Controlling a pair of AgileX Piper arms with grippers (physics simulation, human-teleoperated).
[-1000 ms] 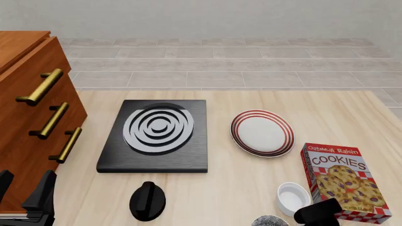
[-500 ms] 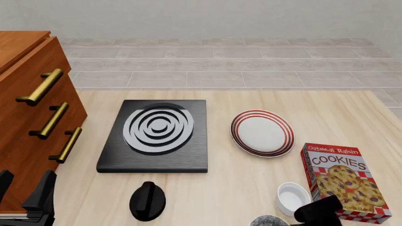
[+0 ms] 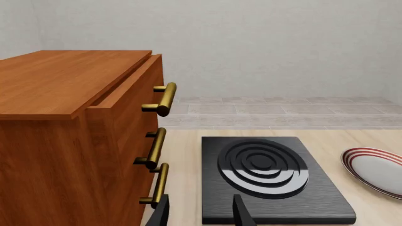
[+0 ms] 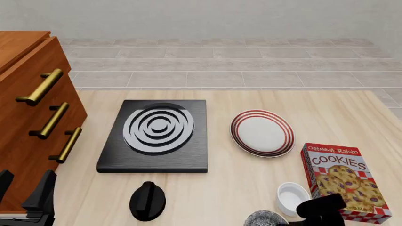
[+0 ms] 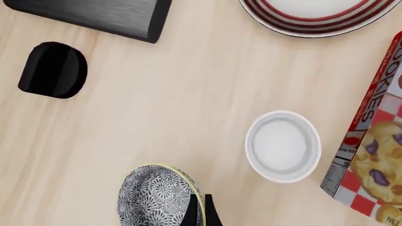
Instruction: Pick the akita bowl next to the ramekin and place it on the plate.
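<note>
The right gripper (image 5: 199,209) shows in its own wrist view as two dark fingertips pressed on the pale rim of the akita bowl (image 5: 160,197), one inside and one outside, so it is clamped on the bowl's edge, and the grey speckled bowl looks tilted. Ahead of the claw and to one side sits the ramekin (image 5: 283,145), apart from the bowl with bare tabletop between them; just past the ramekin stands the cookie box (image 5: 377,155). Well ahead of the fingers lies the plate (image 5: 314,19), only its red-ringed rim in view, with a corner of the black stove (image 5: 100,14) and a black knob (image 5: 53,69) off to the other side. In the front view the right gripper (image 4: 290,220) is a dark block at the picture's lower edge, with the akita bowl (image 4: 265,219) showing just left of it, the ramekin (image 4: 293,197) just above it and close to the cookie box (image 4: 344,181), and the plate (image 4: 262,133) well forward of the claw. The knob (image 4: 148,201) and stove (image 4: 157,136) lie to its left. In the left wrist view the left gripper (image 3: 199,214) has its two dark fingers spread apart with nothing between them, beside the wooden drawer cabinet (image 3: 82,136), with the stove (image 3: 267,176) straight ahead and the plate (image 3: 377,169) further off to the side.
</note>
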